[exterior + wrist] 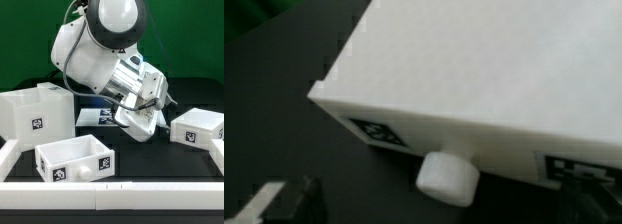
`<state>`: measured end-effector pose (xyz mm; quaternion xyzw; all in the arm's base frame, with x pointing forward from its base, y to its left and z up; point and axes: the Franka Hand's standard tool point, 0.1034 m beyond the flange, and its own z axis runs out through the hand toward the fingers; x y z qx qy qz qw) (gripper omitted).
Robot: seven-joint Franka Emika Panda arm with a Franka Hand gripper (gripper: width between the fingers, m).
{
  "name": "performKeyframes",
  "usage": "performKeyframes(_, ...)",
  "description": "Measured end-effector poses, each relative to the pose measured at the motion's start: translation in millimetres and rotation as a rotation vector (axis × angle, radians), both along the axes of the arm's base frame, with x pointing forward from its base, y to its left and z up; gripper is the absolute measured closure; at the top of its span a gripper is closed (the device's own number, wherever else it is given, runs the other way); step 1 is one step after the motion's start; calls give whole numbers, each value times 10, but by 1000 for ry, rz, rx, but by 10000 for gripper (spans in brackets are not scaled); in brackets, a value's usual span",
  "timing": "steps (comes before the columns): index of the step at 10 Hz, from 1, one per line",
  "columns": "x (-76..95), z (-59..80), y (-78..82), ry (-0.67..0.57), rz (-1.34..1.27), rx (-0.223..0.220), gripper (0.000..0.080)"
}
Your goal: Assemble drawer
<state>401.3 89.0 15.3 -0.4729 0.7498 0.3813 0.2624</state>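
Black table point(150, 165), edged by low white rails point(150, 187). Set directly on it: big white housing point(35, 115) at the exterior view's left, knobbed tray point(75, 160) at front centre, second tray point(195, 128) at the exterior view's right, all well apart. Marker board point(95, 117) laid flat further back, just beside the housing.

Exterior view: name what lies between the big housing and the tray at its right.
In the exterior view, the marker board lies flat beside the housing, then the gripper hangs short of the tray.
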Motion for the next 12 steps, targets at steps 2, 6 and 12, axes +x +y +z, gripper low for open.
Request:
performKeyframes(2,-25,3,13,38,17,-6,151)
performKeyframes(6,30,-20,87,25,62,-53,151)
performKeyframes(12,29,-21,142,68,43,-57,151)
